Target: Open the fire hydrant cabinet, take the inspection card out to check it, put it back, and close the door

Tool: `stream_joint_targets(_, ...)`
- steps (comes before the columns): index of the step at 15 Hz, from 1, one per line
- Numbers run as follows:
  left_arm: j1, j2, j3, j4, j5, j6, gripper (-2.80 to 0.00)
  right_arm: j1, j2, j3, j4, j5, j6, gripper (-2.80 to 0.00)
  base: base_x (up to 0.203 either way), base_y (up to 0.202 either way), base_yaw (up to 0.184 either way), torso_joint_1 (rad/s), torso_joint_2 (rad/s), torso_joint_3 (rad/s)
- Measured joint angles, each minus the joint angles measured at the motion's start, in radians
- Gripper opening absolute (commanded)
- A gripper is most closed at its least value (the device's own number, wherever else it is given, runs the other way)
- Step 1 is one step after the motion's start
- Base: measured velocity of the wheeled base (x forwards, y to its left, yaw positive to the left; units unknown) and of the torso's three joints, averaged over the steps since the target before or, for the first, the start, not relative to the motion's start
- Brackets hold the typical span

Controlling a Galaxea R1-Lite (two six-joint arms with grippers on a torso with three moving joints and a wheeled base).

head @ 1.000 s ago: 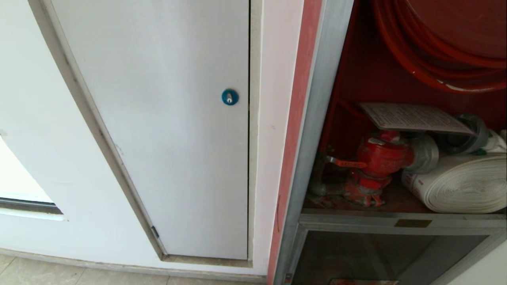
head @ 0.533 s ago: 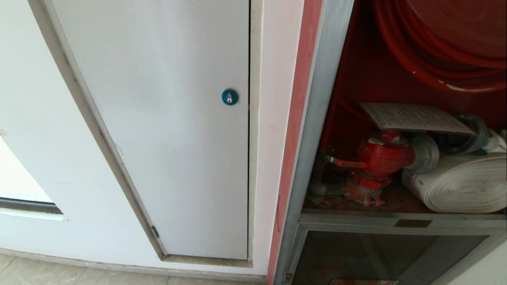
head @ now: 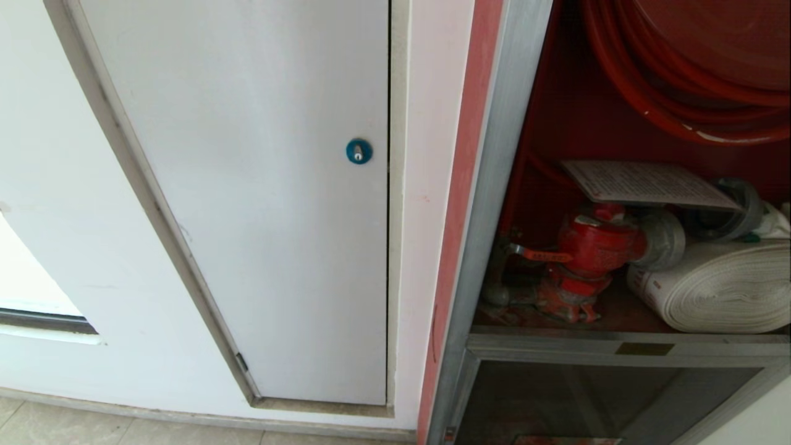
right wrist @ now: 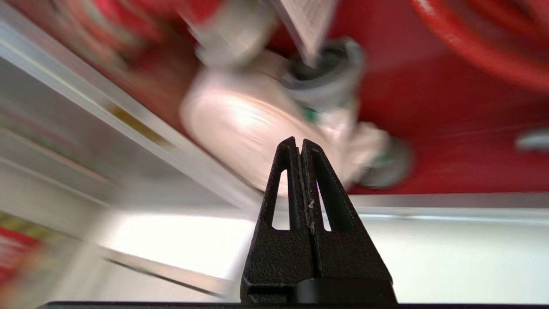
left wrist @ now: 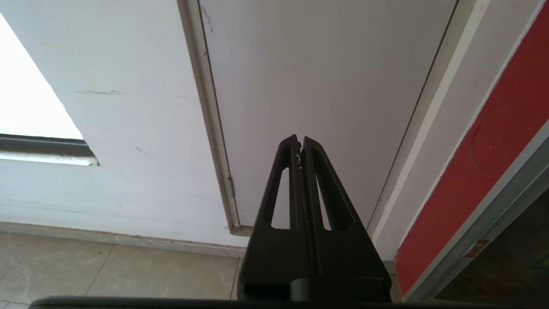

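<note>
Right gripper (right wrist: 300,143), fingers together and empty, faces the open fire hydrant cabinet (head: 494,185); the inspection card (head: 646,183) lies flat atop the red valve (head: 593,244), long axis running left-right, nearer this arm.

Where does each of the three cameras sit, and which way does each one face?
Head view: high on the robot, looking forward and down at the white panel with its blue lock and the open fire hydrant cabinet; no part of the robot shows.
Left wrist view: behind the shut left gripper, facing the white panel low by the floor.
Right wrist view: behind the shut right gripper, facing into the cabinet at the white rolled hose.
Shared: head and right wrist views both show the hose and the inspection card.
</note>
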Motion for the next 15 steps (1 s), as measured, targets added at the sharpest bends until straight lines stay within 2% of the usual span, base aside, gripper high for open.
stream_joint_targets(2, 0.0, 0.0, 0.0, 0.0, 0.0, 0.0, -2.8, -0.02, 0.018, -0.002, -0.009, -0.004, -0.133, -2.8, 0.0, 0.0, 0.0, 0.0, 0.0, 0.0)
stream_joint_targets(4, 0.0, 0.0, 0.0, 0.0, 0.0, -0.001, -2.8, -0.026, 0.029, 0.005, -0.013, -0.009, -0.194, -2.8, 0.0, 0.0, 0.0, 0.0, 0.0, 0.0)
stream_joint_targets(7, 0.0, 0.0, 0.0, 0.0, 0.0, 0.0, -2.8, -0.024, 0.045, 0.06, -0.108, -0.008, -0.193, -2.8, 0.0, 0.0, 0.0, 0.0, 0.0, 0.0)
stream_joint_targets(11, 0.0, 0.0, 0.0, 0.0, 0.0, 0.0, -2.8, -0.026, 0.073, 0.194, -0.455, -0.041, -0.205, -2.8, 0.0, 0.0, 0.0, 0.0, 0.0, 0.0)
stream_joint_targets(15, 0.0, 0.0, 0.0, 0.0, 0.0, 0.0, -2.8, -0.027, 0.069, 0.239, -0.491, -0.135, -0.245, -2.8, 0.0, 0.0, 0.0, 0.0, 0.0, 0.0)
